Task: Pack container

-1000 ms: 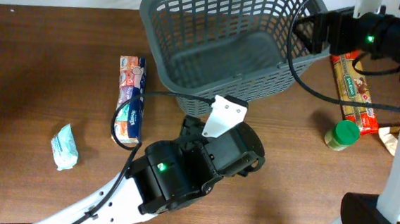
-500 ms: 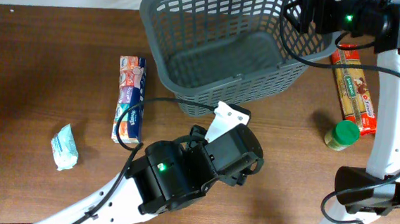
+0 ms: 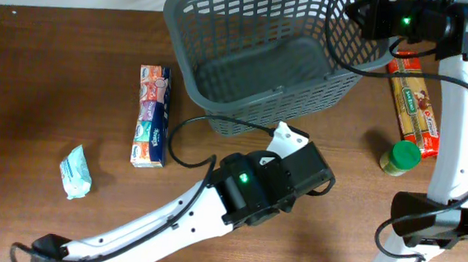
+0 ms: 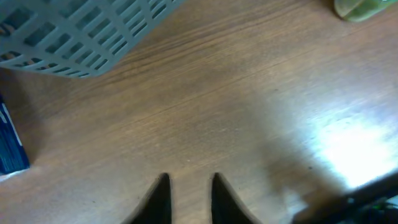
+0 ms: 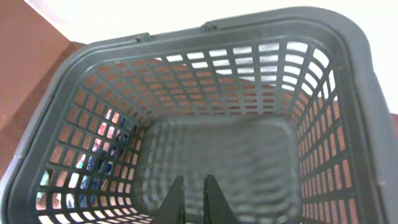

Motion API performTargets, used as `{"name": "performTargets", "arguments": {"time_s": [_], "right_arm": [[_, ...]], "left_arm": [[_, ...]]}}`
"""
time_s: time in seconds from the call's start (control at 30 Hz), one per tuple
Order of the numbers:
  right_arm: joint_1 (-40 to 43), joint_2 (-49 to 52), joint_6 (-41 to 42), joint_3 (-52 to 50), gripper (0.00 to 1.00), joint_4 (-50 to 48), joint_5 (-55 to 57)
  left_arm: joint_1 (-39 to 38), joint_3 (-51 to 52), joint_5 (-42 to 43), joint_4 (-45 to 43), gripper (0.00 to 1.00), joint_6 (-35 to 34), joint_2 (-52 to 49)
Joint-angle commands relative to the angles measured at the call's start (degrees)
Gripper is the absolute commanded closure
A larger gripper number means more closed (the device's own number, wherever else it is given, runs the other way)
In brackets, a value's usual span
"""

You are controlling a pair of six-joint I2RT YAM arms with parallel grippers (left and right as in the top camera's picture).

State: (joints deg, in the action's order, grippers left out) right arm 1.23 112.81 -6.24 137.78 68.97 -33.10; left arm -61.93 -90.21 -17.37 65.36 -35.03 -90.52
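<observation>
The container (image 3: pixel 285 108), a big dark grey lattice basket, stands at the back middle of the brown table with nothing inside. My right gripper (image 5: pixel 193 180) hangs over its right end (image 3: pixel 359 17), pointing into the hollow (image 5: pixel 249 81). Its jaws are shut and hold nothing. My left gripper (image 4: pixel 189 180) hovers well above bare wood in front of the basket's near side, closer to its left corner. Those jaws stand close together with only table showing between them. In the overhead view the left wrist (image 3: pixel 297 173) hides its fingers.
A long tissue multipack (image 3: pixel 152 117) lies left of the basket, and a small light-blue packet (image 3: pixel 75 172) lies further left. Right of the basket are a long red-brown pack (image 3: pixel 413 106) and a green-lidded jar (image 3: pixel 400 157); the jar (image 4: pixel 364 7) also shows in the left wrist view.
Both grippers closed from wide open. The left arm swung right along the basket's front. The right arm sank and settled over the basket's right end.
</observation>
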Motion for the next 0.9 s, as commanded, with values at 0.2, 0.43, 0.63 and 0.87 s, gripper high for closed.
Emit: {"name": "performTargets", "arguments": {"time_s": [0.2, 0.43, 0.63, 0.87], "right_arm": [[-0.5, 1.1, -0.3, 0.0, 0.96, 3.6, 5.9], [-0.5, 1.1, -0.3, 0.0, 0.96, 6.5, 12.5], [-0.5, 1.1, -0.3, 0.0, 0.96, 8.5, 16.3], [-0.5, 1.1, 2.3, 0.0, 0.96, 8.9, 21.6]], "left_arm": [[0.5, -0.9, -12.7, -1.4, 0.98, -2.1, 0.1], [3.8, -0.9, -12.7, -3.1, 0.98, -2.3, 0.1], [7.4, -0.9, -12.5, -4.5, 0.98, -2.3, 0.1], [8.0, -0.9, -11.5, -6.0, 0.98, -2.3, 0.1]]}}
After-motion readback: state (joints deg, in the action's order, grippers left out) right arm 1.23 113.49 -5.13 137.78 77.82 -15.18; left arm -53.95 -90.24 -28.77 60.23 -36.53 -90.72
